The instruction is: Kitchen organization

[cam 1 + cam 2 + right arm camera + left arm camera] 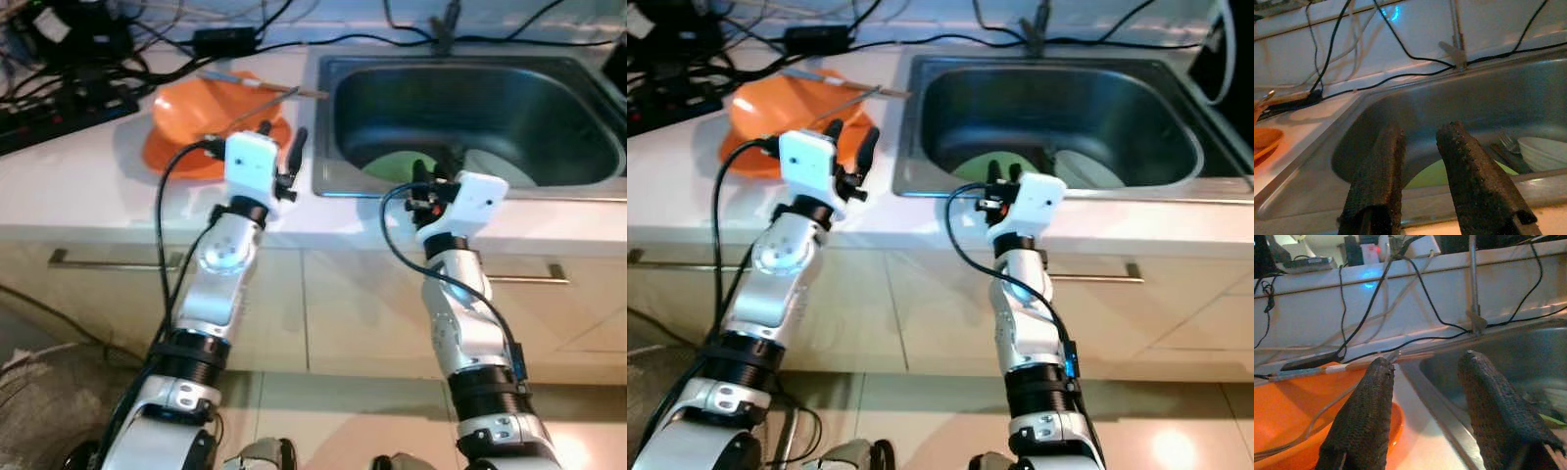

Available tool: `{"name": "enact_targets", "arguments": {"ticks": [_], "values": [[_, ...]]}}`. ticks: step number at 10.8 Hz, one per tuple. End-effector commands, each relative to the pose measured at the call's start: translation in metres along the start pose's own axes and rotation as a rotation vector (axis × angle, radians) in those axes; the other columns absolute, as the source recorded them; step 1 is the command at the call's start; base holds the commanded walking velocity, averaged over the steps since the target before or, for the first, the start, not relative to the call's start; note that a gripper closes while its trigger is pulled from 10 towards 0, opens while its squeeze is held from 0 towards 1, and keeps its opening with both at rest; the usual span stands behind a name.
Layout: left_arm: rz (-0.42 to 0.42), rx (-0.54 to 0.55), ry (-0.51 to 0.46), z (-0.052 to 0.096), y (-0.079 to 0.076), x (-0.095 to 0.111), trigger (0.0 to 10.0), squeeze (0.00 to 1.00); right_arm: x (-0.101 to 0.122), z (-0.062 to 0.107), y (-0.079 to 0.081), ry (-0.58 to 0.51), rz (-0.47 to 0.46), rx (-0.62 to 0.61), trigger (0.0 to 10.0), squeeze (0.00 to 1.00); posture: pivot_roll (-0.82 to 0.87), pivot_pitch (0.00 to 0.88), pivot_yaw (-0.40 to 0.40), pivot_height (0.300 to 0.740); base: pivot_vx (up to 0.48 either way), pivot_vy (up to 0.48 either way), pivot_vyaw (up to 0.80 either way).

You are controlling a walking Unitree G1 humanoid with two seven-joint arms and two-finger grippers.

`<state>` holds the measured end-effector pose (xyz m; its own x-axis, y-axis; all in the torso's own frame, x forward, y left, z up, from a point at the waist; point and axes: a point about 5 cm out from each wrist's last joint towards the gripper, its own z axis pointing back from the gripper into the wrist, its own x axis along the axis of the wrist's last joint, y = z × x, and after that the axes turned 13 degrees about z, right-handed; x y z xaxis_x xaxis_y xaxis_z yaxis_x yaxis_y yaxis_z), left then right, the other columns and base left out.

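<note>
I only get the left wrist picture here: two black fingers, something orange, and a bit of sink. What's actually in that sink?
Observer: A light green plate lies on the sink bottom, with a white bowl beside it.
Operator: And the orange thing?
Observer: An orange bowl sitting on an orange plate, with a long utensil laid across the bowl.
Operator: Where is the other arm?
Observer: The right gripper hovers at the sink's front edge, fingers apart, holding nothing.
</note>
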<state>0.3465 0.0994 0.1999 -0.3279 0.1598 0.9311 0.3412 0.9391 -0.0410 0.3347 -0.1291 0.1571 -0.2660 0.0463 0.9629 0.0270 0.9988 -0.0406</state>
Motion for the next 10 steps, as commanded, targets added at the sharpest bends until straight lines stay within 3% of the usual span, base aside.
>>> {"name": "enact_targets", "arguments": {"ticks": [1,4,10], "values": [[-0.017,-0.021,-0.026,-0.0029,-0.0024,0.007,10.0,0.0,0.0013,-0.0017,-0.0001,-0.005,0.006,-0.004,10.0,0.0,0.0,0.076,0.044,0.74,0.0,0.0,0.0],[-0.021,-0.029,-0.027,-0.0039,-0.002,0.0073,10.0,0.0,0.0014,-0.0026,0.0025,-0.012,0.015,0.004,10.0,0.0,0.01,0.075,0.046,0.74,0.0,0.0,0.36],[-0.027,-0.051,-0.024,-0.0063,-0.003,0.007,10.0,0.0,0.0006,-0.0038,0.0033,-0.009,0.019,0.0,10.0,0.0,0.01,0.071,0.054,0.74,0.0,0.0,0.07]]}}
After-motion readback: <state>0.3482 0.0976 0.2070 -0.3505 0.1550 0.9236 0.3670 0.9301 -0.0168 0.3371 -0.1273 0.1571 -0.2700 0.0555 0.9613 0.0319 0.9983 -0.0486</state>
